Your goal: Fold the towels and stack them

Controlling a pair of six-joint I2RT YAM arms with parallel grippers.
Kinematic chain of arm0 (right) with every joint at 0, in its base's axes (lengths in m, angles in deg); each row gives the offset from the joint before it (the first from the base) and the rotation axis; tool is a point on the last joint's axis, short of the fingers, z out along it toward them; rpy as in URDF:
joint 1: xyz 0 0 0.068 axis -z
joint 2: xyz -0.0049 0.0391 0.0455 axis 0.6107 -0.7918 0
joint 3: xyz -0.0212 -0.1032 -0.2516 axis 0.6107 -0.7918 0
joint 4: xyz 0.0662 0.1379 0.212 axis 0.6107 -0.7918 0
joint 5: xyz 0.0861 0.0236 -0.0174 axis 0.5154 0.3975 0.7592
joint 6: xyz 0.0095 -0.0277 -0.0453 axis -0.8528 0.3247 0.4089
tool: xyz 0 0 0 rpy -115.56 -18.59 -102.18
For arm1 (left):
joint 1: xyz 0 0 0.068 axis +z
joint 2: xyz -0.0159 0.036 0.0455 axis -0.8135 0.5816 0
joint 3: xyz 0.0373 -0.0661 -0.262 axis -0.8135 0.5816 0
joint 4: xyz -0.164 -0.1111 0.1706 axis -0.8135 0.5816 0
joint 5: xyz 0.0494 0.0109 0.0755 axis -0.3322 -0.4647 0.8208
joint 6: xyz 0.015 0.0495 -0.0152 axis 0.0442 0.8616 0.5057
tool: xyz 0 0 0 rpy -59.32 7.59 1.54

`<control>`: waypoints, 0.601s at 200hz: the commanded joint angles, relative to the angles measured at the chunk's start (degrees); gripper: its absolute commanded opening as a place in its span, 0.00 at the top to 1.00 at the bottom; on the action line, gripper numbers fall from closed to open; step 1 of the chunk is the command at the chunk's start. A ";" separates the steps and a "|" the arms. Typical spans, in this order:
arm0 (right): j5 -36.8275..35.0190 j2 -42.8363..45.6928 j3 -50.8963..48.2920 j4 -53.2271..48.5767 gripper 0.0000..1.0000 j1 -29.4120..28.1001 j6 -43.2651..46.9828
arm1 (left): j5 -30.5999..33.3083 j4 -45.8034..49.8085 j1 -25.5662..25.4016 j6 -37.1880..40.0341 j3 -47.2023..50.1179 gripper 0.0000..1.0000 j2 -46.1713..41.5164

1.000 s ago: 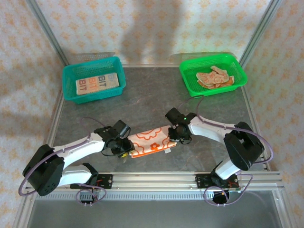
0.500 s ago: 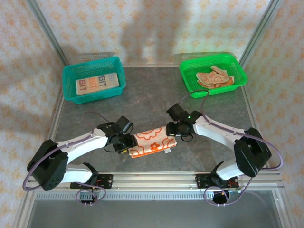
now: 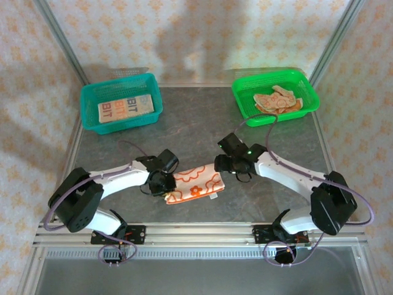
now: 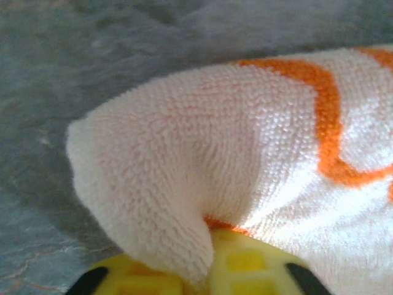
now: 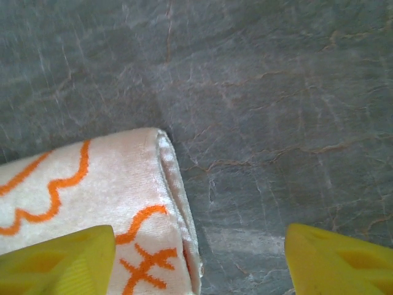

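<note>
The top view is evenly lit, with soft shadows cast on the back wall [image 3: 196,37]. In the left wrist view the towel [image 4: 245,135] is rendered sharp, the table [image 4: 123,49] blurred.

The folded towel [image 3: 195,185] lies mid-table, left gripper [image 3: 164,187] at its nine o'clock, right gripper [image 3: 220,166] at two. Left basket [image 3: 88,117] sits at eleven, right basket [image 3: 244,103] at one.

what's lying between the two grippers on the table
A folded cream cloth towel with orange flower print, in the top view: the left gripper pinches one end, the right gripper hangs open over the other.
</note>
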 commanded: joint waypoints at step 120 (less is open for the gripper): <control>-6.99 1.11 7.93 0.00 0.01 5.30 2.54 | 12.74 28.67 8.84 20.37 -46.05 1.00 13.93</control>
